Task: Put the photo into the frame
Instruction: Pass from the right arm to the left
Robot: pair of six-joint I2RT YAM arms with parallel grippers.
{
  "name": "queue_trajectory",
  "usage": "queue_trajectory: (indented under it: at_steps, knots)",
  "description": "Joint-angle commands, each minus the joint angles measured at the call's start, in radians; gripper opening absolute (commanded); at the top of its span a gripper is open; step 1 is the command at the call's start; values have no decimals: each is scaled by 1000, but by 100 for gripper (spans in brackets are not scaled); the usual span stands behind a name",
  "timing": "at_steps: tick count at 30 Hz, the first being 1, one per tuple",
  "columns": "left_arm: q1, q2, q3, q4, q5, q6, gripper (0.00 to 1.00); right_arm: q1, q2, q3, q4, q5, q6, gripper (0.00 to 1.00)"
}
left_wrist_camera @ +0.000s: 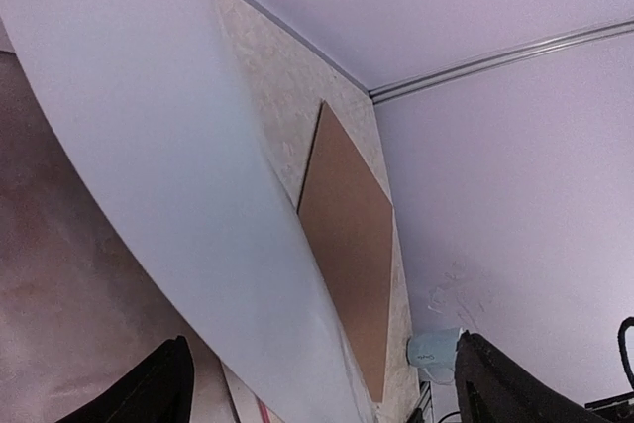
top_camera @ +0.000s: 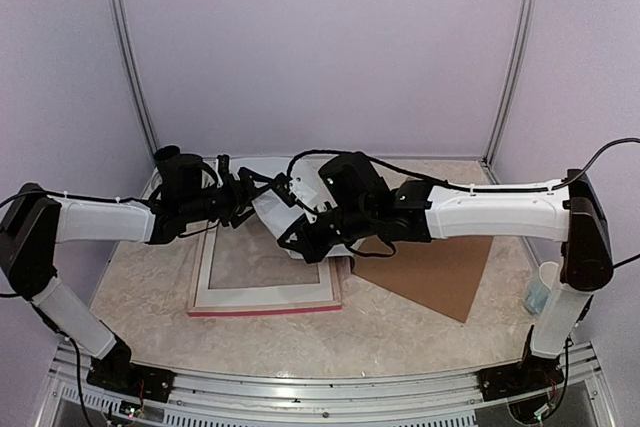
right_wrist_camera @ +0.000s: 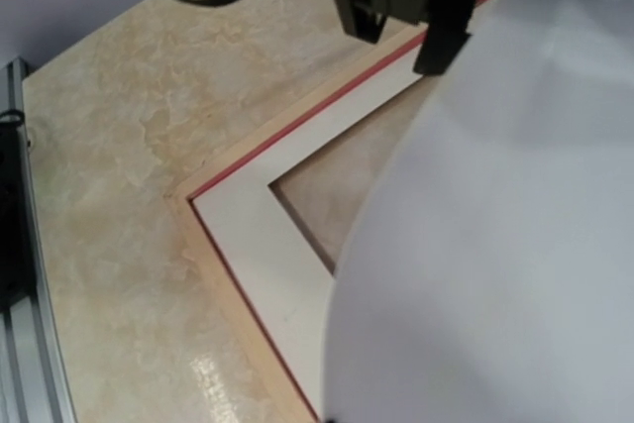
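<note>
- One left claw [top_camera: 237, 199], spread wide, its fingers [left_wrist_camera: 163, 388] either side of the photo's edge.
- One frame [top_camera: 265, 298], flat and face down; bare surface [top_camera: 150, 287] lies left of and in front of it.
- One photo [top_camera: 272, 210], white back showing, bowed above the frame.
- One right claw [top_camera: 296, 233], pinching the photo.
- One board [top_camera: 430, 275] just right of the frame.
- One cup [top_camera: 540, 292] at the far right edge.

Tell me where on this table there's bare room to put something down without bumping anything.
Bare tabletop: the near strip between the frame and the metal rail, and the left patch between the frame and the left arm. It is crowded over the frame's far edge, where the left gripper and right gripper meet at the photo. The backing board and a cup fill the right.
</note>
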Motion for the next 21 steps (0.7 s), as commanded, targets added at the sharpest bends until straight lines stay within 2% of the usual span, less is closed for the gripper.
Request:
queue_trajectory:
  at_steps: [1, 8, 13, 15, 21]
  knots:
    - [40, -11, -65, 75, 76, -105, 89, 28, 63, 56, -21, 9, -40, 2]
    - [69, -60, -131, 63, 73, -119, 79, 65, 170, 148, -52, -6, -62, 2]
    - [85, -107, -168, 48, 60, -114, 66, 89, 232, 229, -88, -17, -75, 3]
    - [86, -126, -175, 36, 55, -106, 65, 91, 242, 241, -90, -20, -76, 3]
    - [88, -173, -180, -32, 43, -74, 51, 96, 261, 257, -96, -29, -82, 4]
